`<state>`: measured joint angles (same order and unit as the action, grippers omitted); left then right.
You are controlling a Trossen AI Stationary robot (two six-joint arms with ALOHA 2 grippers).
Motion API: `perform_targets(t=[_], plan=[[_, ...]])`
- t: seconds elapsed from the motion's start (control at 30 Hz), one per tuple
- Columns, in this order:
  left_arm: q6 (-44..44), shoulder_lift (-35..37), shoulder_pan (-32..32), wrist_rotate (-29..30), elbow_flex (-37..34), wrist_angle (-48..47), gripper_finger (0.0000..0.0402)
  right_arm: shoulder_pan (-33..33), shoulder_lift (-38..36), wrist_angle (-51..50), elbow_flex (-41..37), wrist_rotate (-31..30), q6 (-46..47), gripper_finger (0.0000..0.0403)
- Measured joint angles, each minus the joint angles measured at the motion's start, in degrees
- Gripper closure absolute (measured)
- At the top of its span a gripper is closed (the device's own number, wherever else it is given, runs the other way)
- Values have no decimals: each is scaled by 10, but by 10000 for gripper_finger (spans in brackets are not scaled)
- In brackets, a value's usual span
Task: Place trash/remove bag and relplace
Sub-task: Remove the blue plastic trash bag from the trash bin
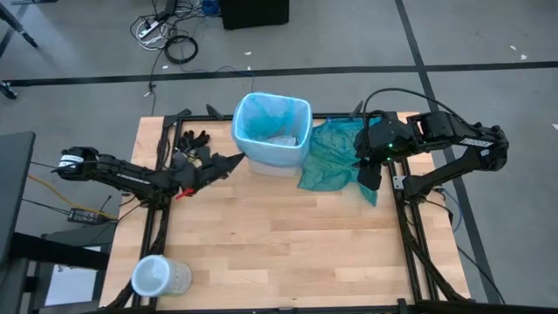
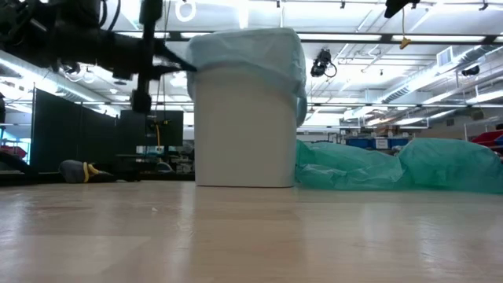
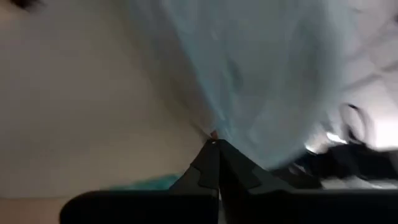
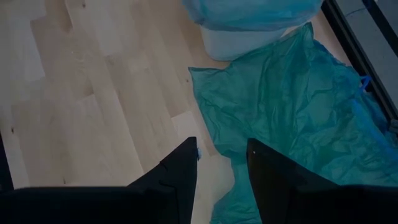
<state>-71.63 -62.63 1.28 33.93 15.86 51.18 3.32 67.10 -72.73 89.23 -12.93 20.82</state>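
Teal bag (image 1: 334, 157), gloves (image 1: 193, 139), cup (image 1: 159, 277)

Bag and trash: current condition

The bag (image 1: 261, 118), thin translucent sky-blue plastic, lines the white bin, its edge folded out over the rim (image 2: 247, 47) and crinkled down the outside; my left gripper (image 3: 213, 149) is pinched on its outer fold. Pale crumpled trash (image 1: 281, 139) lies inside on the bag's bottom

A lab or workshop hall: grey floor (image 1: 488, 35) with taped lines, loose cables (image 1: 166, 35) (tangled), ceiling lights (image 2: 330, 12), dark partitions (image 2: 55, 126).
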Motion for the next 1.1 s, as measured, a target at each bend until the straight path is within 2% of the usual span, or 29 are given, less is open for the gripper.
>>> perform_targets(t=[0.07, 0.23, 0.33, 0.53, 0.77, 1.0, 1.1], plan=[[7, 0, 6, -21, 0, 19, 398, 0, 0, 0, 0, 0, 0, 277], [2, 0, 40, -20, 0, 22, 400, 0, 0, 0, 0, 0, 0, 277], [-23, 0, 61, -2, 0, 28, 400, 0, 0, 0, 0, 0, 0, 277], [-30, 1, 84, 22, 1, 103, 401, 0, 0, 2, 0, -13, 0, 277], [-20, 1, 92, 24, 64, 107, 401, 0, 0, 13, 0, -27, 0, 277], [55, 1, 92, 22, 136, 103, 401, 0, 0, 37, 0, -27, 0, 277], [78, 1, 96, 2, 147, 102, 400, 0, 0, 37, 0, -26, 0, 277]])
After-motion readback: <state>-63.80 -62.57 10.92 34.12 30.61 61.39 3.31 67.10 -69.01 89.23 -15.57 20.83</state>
